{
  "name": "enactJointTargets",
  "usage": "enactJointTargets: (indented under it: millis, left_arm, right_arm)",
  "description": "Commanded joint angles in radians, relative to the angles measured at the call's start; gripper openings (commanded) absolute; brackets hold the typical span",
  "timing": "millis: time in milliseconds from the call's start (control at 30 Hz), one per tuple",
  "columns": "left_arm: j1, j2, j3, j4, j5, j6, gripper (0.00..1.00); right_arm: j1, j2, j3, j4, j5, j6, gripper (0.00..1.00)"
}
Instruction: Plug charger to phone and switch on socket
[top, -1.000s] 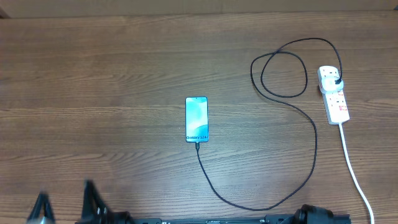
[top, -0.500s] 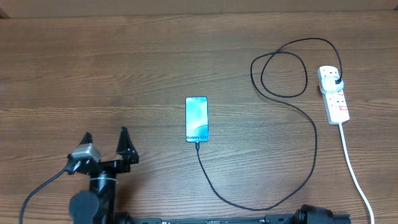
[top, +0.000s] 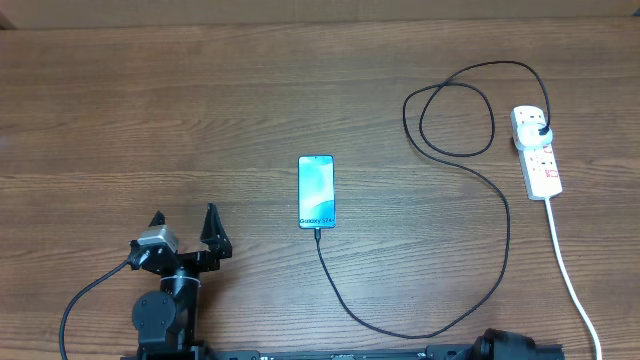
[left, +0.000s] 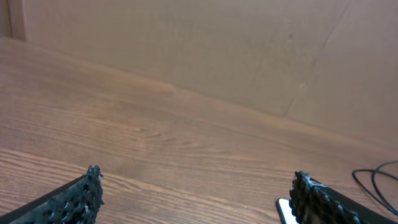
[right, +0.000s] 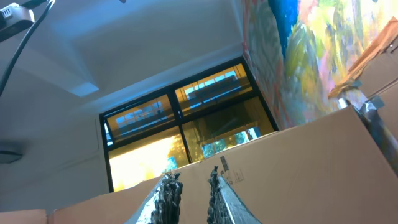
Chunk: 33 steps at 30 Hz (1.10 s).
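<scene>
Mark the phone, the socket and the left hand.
phone (top: 316, 190): overhead view, middle of the lit screen.
socket (top: 545, 174): overhead view, lower half of its white body.
left hand (top: 184, 212): overhead view, midway between its open fingertips.

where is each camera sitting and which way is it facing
overhead: above the table, looking straight down at phone, cable and power strip; left arm and open left hand show.
left wrist: low over the table, facing the cardboard wall; its two fingers show.
right wrist: tilted up at ceiling and window; right hand slightly open.
shared: overhead and left wrist both show phone and cable.
</scene>
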Motion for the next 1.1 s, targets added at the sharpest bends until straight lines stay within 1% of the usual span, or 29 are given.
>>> enactJointTargets:
  millis: [0,133,667,1067]
  left_arm:
    - [0.003,-0.008,-0.008,-0.016,0.004,-0.002,1.00]
    - [0.003,-0.007,-0.008,-0.014,0.004,-0.002,0.99]
    - [0.003,-0.009,-0.008,-0.014,0.004,-0.002,0.99]
    - [0.004,-0.010,-0.008,-0.014,0.004,-0.002,1.00]
  right_arm:
    - [0.007,-0.018,0.004,-0.005,0.012,-0.008,0.20]
    - [0.007,-0.018,0.003,-0.008,0.012,-0.008,0.23]
    - [0.008,-0.023,-0.027,-0.002,0.012,-0.004,0.25]
    - [0.008,-0.135,-0.048,0.002,0.013,-0.004,0.25]
